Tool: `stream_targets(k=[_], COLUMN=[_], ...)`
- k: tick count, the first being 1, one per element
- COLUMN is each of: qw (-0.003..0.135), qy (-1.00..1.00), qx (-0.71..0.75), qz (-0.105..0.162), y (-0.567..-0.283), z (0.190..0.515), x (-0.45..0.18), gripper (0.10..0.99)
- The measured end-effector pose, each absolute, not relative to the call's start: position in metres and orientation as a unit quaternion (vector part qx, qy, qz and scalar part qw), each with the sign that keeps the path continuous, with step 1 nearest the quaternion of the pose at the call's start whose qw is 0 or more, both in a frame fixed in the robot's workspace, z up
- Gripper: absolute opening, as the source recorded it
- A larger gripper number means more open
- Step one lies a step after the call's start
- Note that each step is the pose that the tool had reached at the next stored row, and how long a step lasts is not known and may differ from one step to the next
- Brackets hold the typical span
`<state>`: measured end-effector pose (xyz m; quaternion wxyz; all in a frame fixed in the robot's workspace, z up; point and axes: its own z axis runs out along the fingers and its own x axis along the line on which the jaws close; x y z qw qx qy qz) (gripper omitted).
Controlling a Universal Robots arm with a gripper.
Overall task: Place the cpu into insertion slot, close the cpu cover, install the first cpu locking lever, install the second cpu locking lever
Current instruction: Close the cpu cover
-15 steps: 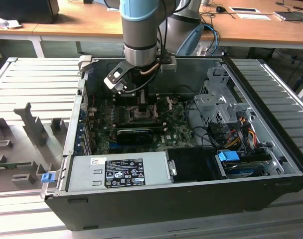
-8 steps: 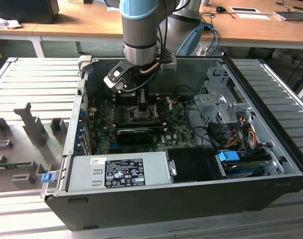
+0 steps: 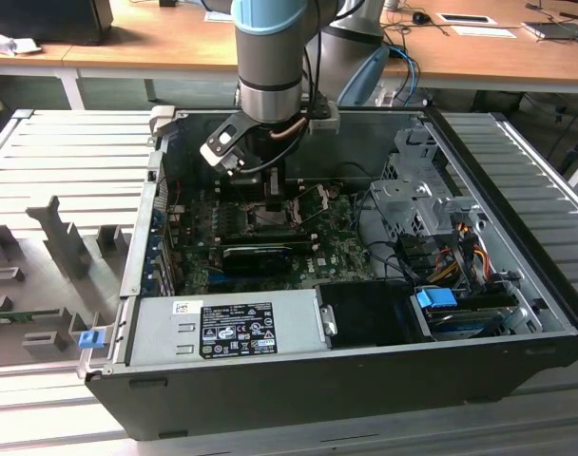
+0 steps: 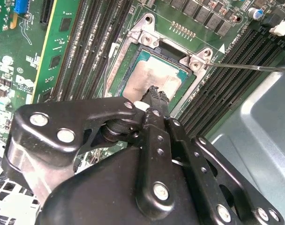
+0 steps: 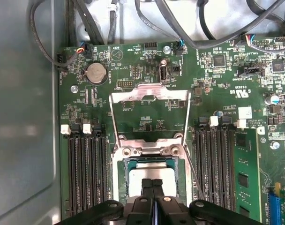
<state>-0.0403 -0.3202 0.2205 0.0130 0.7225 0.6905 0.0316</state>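
Step 1 looks done: seated flat in insertion slot [image 5: 124,168], cpu [image 5: 149,169]. Clenched, empty, tips at cpu top: gripper [image 5: 153,185]. Open, flipped back over board [image 5: 213,93]: cpu cover [image 5: 148,92]. Swung out, unlatched: locking lever [image 4: 255,67]. Left, by est.: cover, both levers.

The circuit board [image 5: 147,117] is coloured green and speckled with small silver and black parts. The cpu [image 4: 154,77] is topped in dull grey, smeared paler in patches, and edged in teal-green. The cpu cover [image 5: 148,92] is left in bare silver. The gripper [image 5: 153,183] is finished in black and studded with silver screw heads. The black memory slots [image 5: 86,173] are tipped with white latches. In the exterior view the arm [image 3: 275,24] is banded in pale blue and grey, and the case [image 3: 365,389] is coated black.
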Motion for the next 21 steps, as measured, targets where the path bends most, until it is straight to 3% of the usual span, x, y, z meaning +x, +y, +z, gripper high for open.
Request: stream_targets(k=[21], qw=[0.013], qy=[0.691], qx=[0.723], qz=[0.03], y=[-0.32], z=[0.248], x=[-0.022], gripper=[0.106])
